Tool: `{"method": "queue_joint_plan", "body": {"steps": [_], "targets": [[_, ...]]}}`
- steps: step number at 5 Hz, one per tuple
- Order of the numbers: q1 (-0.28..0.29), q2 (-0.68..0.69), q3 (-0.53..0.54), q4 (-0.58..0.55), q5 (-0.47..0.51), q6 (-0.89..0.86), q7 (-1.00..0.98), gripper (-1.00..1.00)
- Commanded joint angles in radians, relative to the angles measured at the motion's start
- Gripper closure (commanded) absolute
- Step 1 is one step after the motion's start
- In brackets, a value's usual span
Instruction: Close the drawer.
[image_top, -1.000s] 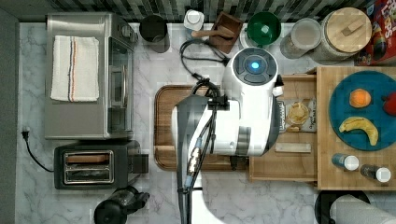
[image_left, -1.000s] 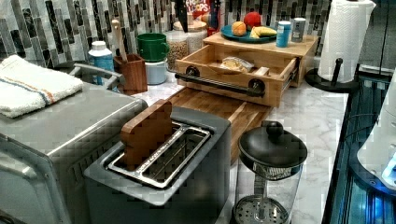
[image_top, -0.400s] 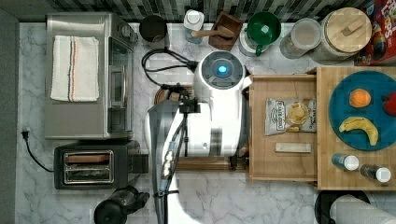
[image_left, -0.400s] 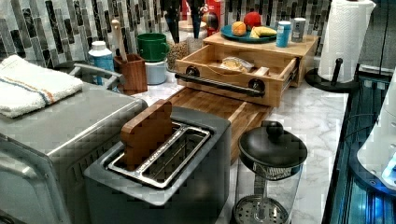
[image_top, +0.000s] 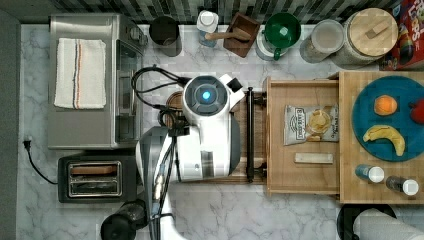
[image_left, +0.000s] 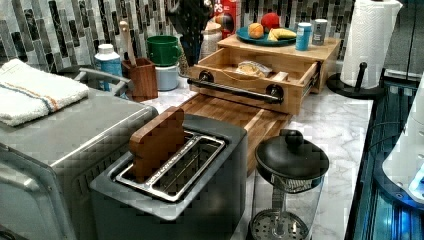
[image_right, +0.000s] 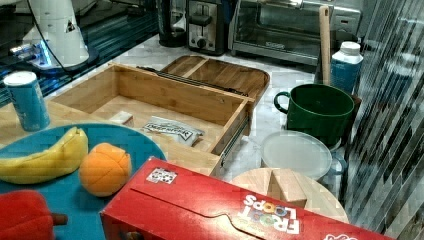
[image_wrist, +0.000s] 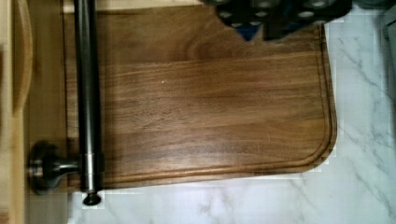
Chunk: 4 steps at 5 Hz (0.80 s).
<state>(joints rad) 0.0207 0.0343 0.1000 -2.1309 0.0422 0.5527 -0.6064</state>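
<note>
The drawer (image_top: 302, 134) stands pulled out from under the butcher-block top (image_top: 350, 190), toward the top view's left; its open tray holds a snack packet (image_top: 311, 124) and a small pale block (image_top: 313, 158); its black bar handle (image_top: 249, 135) runs across the front on two round posts and overhangs the dark brown cutting board (image_wrist: 210, 107) that lies on the marble desk (image_top: 225, 215). In the left view the drawer (image_left: 255, 80) shows open behind the board, with the handle (image_left: 235, 90) along its near face; in the right view its wooden walls (image_right: 175, 95) frame the same packet (image_right: 172, 131). The arm (image_top: 207, 132) hangs over the cutting board, just to the top view's left of the handle, its white body covering most of the board; the claw is hidden beneath it, its fingers nearly closed, but whether it has hold of anything cannot be told; the wrist view looks down on the handle (image_wrist: 86, 93) beside the drawer front and on the board's rounded corner. A blue plate (image_top: 387, 117) with a banana (image_top: 385, 139) and an orange (image_top: 385, 105) sits on the butcher-block top; a toaster (image_top: 95, 178) and a toaster oven (image_top: 90, 80) stand at the top view's left.
</note>
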Motion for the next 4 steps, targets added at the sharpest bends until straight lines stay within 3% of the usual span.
{"method": "queue_joint_plan", "body": {"steps": [1,2,4], "targets": [[0.014,0.021,0.042,-0.129,-0.130,0.072,-0.087,1.00],[-0.007,0.024,0.037,-0.222,-0.172,0.226,-0.106,1.00],[-0.041,0.074,0.013,-0.234,-0.210,0.304,-0.124,1.00]]}}
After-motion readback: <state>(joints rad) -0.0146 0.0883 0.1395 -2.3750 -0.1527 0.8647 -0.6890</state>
